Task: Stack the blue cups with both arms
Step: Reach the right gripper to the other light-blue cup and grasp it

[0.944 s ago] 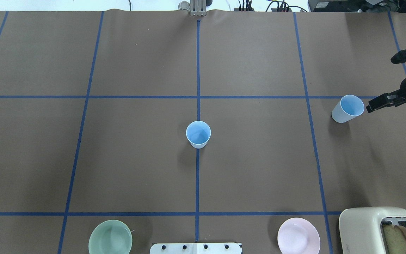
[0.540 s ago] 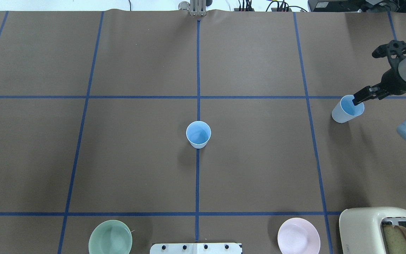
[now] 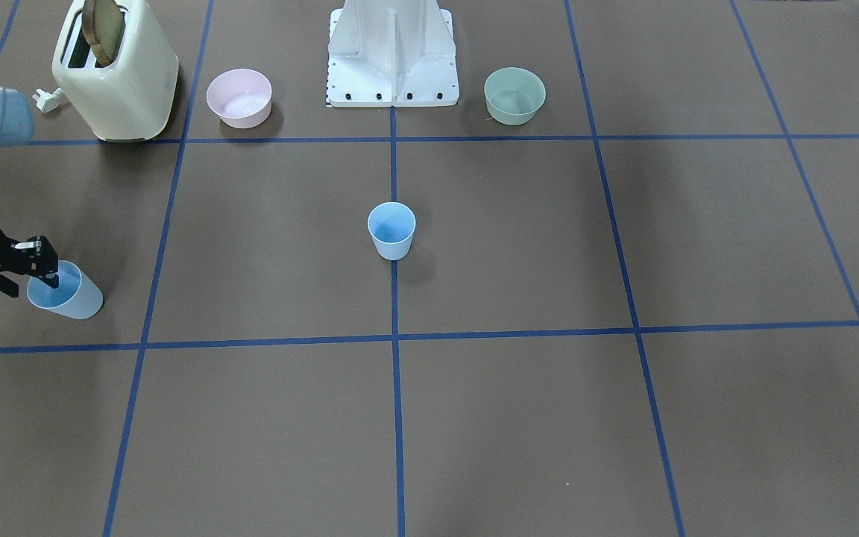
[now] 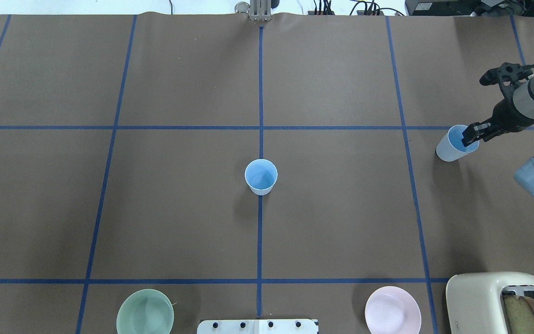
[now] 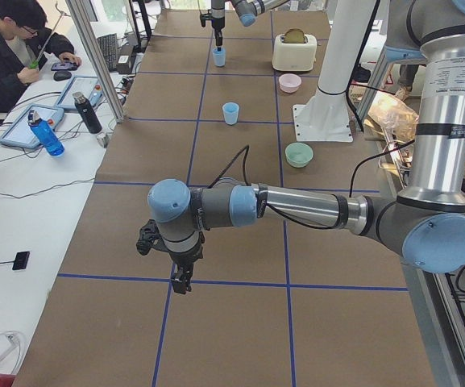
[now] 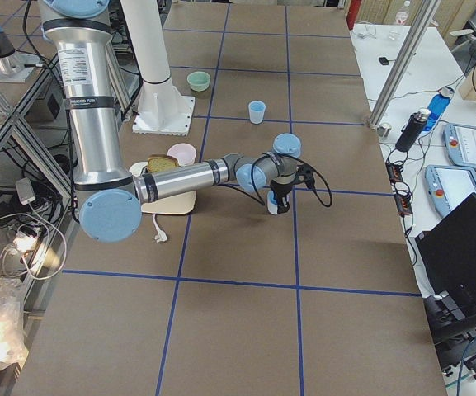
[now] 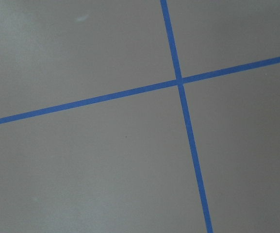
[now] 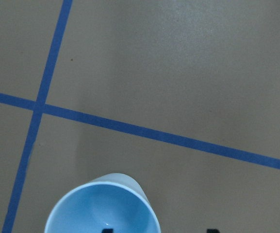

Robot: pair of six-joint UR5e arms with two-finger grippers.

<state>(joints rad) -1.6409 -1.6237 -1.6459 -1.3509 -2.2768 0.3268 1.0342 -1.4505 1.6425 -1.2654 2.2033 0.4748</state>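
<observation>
One blue cup [image 4: 261, 176] stands upright on the table's centre line, also in the front view [image 3: 391, 230]. The second blue cup [image 4: 450, 147] stands at the far right, also in the front view [image 3: 71, 297] and in the right wrist view [image 8: 101, 208]. My right gripper [image 4: 470, 134] is open at this cup's rim. In the right wrist view [image 8: 159, 230] one fingertip is inside the cup and the other outside, astride its wall. My left gripper [image 5: 181, 282] hangs over bare table far from both cups; I cannot tell whether it is open or shut.
A cream toaster [image 4: 485, 301] with bread stands at the near right corner. A pink bowl [image 4: 392, 313] and a mint-green bowl [image 4: 145, 315] flank the white pedestal [image 3: 392, 52]. A person sits at a side table [image 5: 22, 48].
My right gripper has moved left from beside the far-right cup to its rim and dipped one finger into it. Both cups have stayed in place.
</observation>
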